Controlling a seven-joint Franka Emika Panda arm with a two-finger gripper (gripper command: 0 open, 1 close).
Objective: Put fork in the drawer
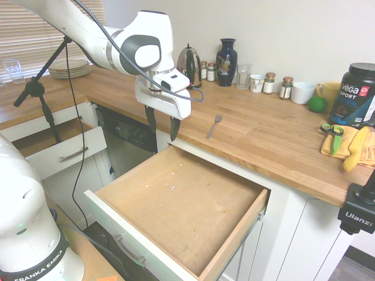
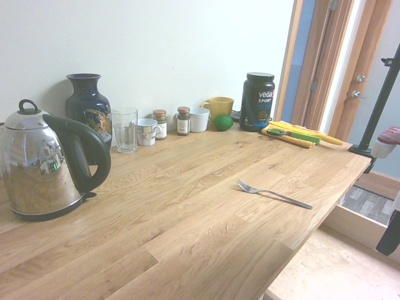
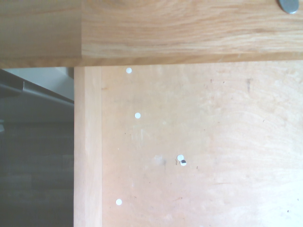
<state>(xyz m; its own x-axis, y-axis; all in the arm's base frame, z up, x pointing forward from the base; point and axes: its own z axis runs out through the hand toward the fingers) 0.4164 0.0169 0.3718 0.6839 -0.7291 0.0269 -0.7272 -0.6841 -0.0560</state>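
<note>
Wooden countertop, fork near the open fingers, apart

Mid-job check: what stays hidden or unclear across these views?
- Slim silver-grey metal fork: wrist view shows only its handle tip; the picture's edge cuts the rest.
- Yellow mug, first exterior view: partly behind the black tub.

Bright, even light is seen across the room, with daylight let in through the blinds. The wall is washed pale in the second exterior view. Glare is caught on the kettle. In the wrist view, the drawer is rendered pale, its grain softened.
</note>
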